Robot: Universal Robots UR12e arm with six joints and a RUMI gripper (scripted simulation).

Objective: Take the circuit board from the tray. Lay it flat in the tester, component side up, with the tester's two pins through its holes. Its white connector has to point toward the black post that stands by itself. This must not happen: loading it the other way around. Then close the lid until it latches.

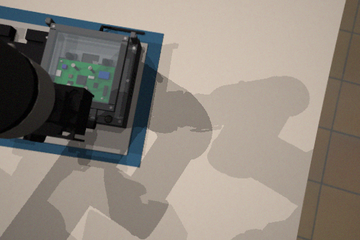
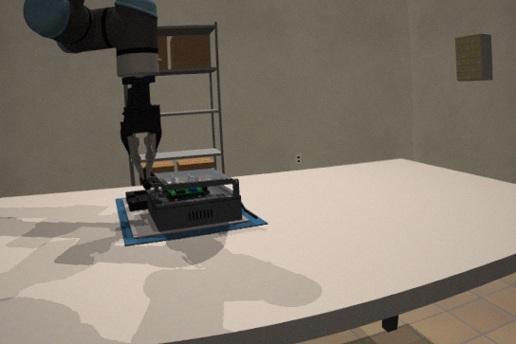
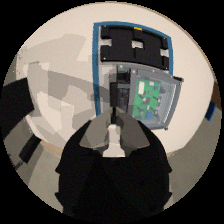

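Observation:
The green circuit board (image 1: 96,94) (image 2: 187,191) (image 3: 142,107) lies flat in the tester (image 1: 127,84) (image 2: 201,213), component side up, under the clear lid. Its white connector (image 1: 58,73) (image 3: 141,87) is at one short edge; I cannot tell which post it points to. Pin seating is unclear. The lid (image 1: 89,32) (image 2: 199,184) (image 3: 155,74) is lowered and nearly level, with a gap between its frame and the tester body in the exterior view. Latching cannot be told. My gripper (image 2: 146,182) (image 3: 113,107) is shut and empty, its tips at the lid's front edge; contact is unclear.
The black tray (image 1: 36,36) (image 2: 137,200) (image 3: 120,42) is beside the tester and shows no board. Both are on a blue-edged mat (image 1: 142,155) (image 2: 120,215) (image 3: 96,60). A thin black bar (image 1: 122,30) sticks out behind the tester. A shelf (image 2: 215,99) is in the background.

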